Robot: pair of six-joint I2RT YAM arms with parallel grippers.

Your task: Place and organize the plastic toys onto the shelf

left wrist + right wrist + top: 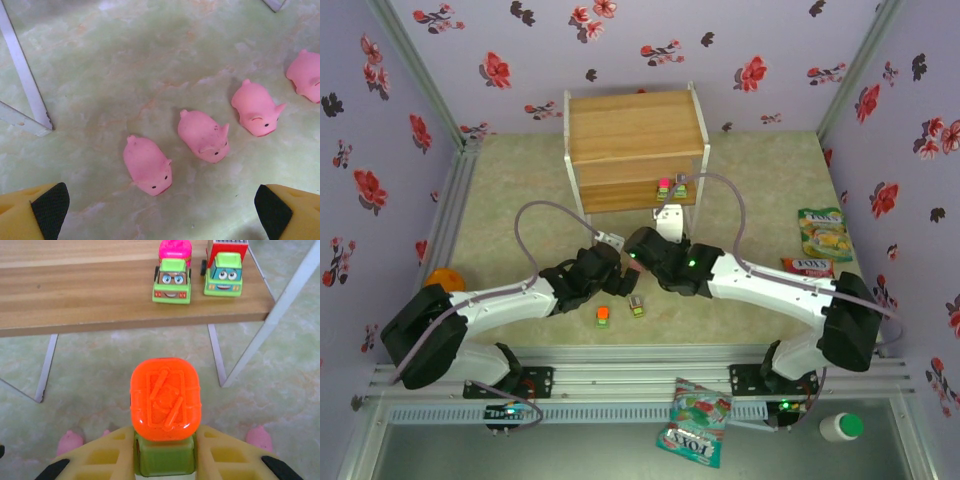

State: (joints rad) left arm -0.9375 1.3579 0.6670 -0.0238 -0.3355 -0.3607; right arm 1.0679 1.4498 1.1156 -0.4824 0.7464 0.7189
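- Under everything, the pale green marbled tabletop (500,190) runs between flowered walls.
- At its far middle stands the shelf (635,125), two light wooden boards on thin white legs.
- The right gripper (166,462) is clenched on an orange-topped toy (165,400). Its yellow fingers press the toy's green base, and the toy is held off the tabletop in front of the shelf's lower board.
- The left gripper (161,207) is released, fingertips wide apart, and hovers over the tabletop near a white shelf leg (25,85).
- Two snack bags (820,232) lie at the right of the tabletop, and a third bag (692,422) rests on the rail by the arm bases.
- On the lower board, near its right front corner, a pink-topped truck (173,277) and a red-topped truck (225,270) sit side by side, faces toward the right wrist camera.
- Four pink pigs (148,165) lie in a slanting row on the tabletop, apart from one another.
- Near the arms, an orange-topped piece (603,315) and a green piece (637,307) sit on the tabletop.
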